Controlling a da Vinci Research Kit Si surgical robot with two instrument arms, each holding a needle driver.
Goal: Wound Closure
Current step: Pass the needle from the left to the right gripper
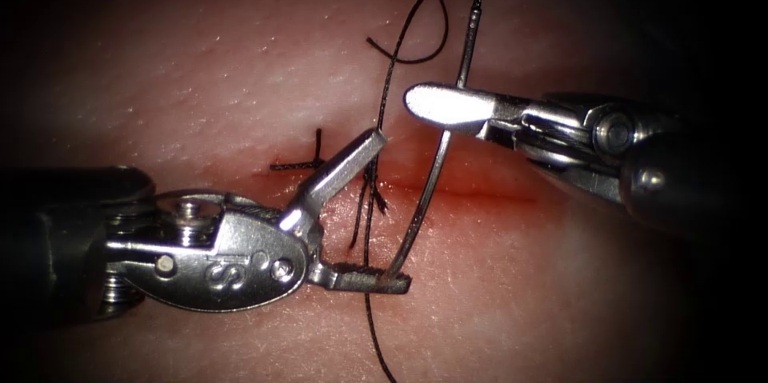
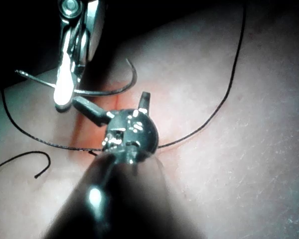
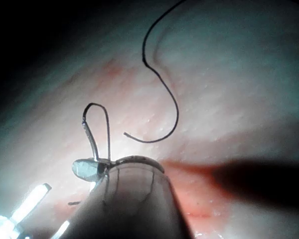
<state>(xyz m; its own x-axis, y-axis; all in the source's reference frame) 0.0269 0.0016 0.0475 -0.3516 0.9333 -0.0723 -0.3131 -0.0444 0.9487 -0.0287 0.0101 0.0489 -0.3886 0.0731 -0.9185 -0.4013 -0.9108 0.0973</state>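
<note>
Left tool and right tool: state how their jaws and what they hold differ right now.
The left tool has jaws spread wide open and holds nothing; the right tool has jaws shut on the needle, gripping it partway along its curve, nearer the thread end. The needle tip rests by the left tool's lower jaw. Both hover over the cut in the tissue.

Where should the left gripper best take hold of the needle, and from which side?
Probably the free lower part of the needle, near its tip, coming from the left. The right gripper, shut, holds its upper part; the left gripper, open and empty, brackets that lower stretch. The needle seems out of the tissue.
</note>
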